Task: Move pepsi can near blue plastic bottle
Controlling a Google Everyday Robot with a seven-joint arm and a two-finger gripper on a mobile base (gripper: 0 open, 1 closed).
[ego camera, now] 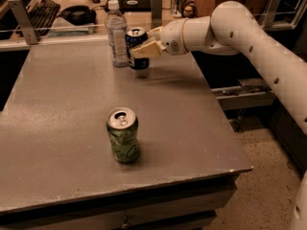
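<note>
One dark-blue, silver-topped pepsi can point(136, 37) in hand point(142, 48) beside bottle point(116, 35)

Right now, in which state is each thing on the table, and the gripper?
blue plastic bottle: upright, cap on, at the far edge of the table.
pepsi can: upright, held in the gripper, right beside the bottle.
green can: upright, alone near the front.
gripper: shut on the pepsi can, at the table's far side.

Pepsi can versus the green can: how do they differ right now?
The pepsi can is dark blue; the green can is green. The pepsi can is clamped in the gripper, far back beside the blue plastic bottle; the green can stands free near the front. Both are upright, similar in size.
</note>
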